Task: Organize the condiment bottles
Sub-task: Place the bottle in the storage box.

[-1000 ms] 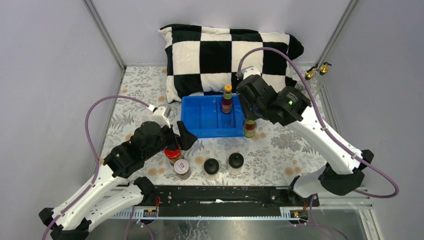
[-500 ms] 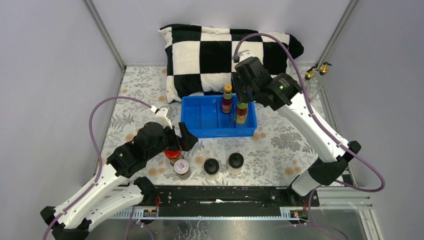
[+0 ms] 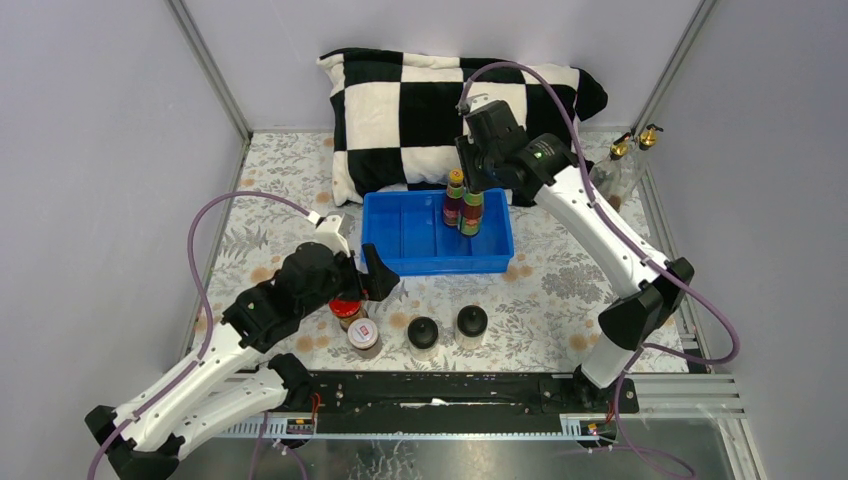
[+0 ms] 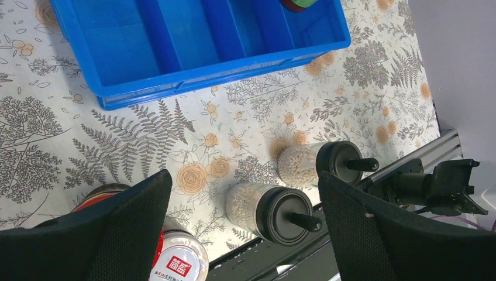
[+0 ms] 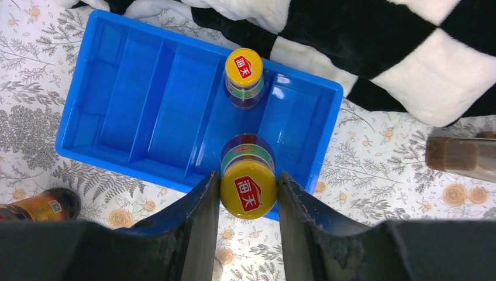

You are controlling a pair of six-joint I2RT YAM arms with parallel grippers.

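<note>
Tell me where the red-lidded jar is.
The red-lidded jar stands front left in the top view, beneath the open left hand, just behind the white-lidded jar, in front of the tray's left corner.

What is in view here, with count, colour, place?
table: 1, floral cover, under everything
tray: 1, blue, table centre
pillow: 1, black-and-white checks, behind tray
standing sauce bottle: 1, yellow cap, tray's second compartment from the right
held sauce bottle: 1, yellow cap, over that compartment
black-capped jars: 2, clear, side by side before tray
red-lidded jar: 1, red, left of those jars
white-lidded jar: 1, white, beside red-lidded jar
glass bottles: 2, gold spouts, far right corner
left gripper: 1, black, open near red-lidded jar
right gripper: 1, black, shut on held sauce bottle
</note>
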